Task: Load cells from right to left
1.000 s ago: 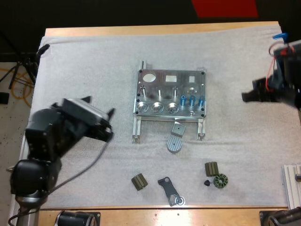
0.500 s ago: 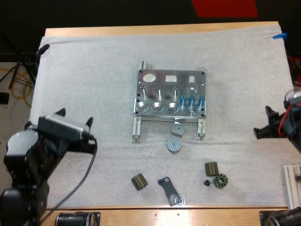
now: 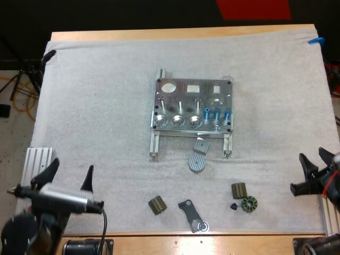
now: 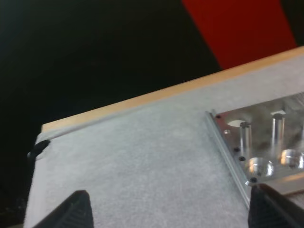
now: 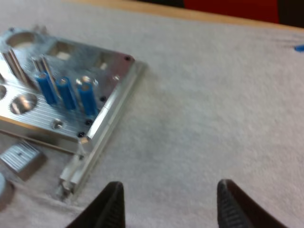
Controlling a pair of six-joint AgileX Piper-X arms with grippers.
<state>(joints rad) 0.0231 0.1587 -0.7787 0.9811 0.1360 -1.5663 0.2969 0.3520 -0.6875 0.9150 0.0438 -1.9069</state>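
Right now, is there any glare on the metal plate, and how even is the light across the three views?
High view: even light on the mat, bright glints on the metal plate at its front pockets. Left wrist view: the plate's posts and pockets shine white; past the table it is dark. Right wrist view: mild sheen on the plate; blue cylinders keep their colour.

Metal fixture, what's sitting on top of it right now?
On the metal fixture, three blue cylinders stand upright near its right front corner, with thin metal pins beside them. Whatever lies beneath the plate is covered.
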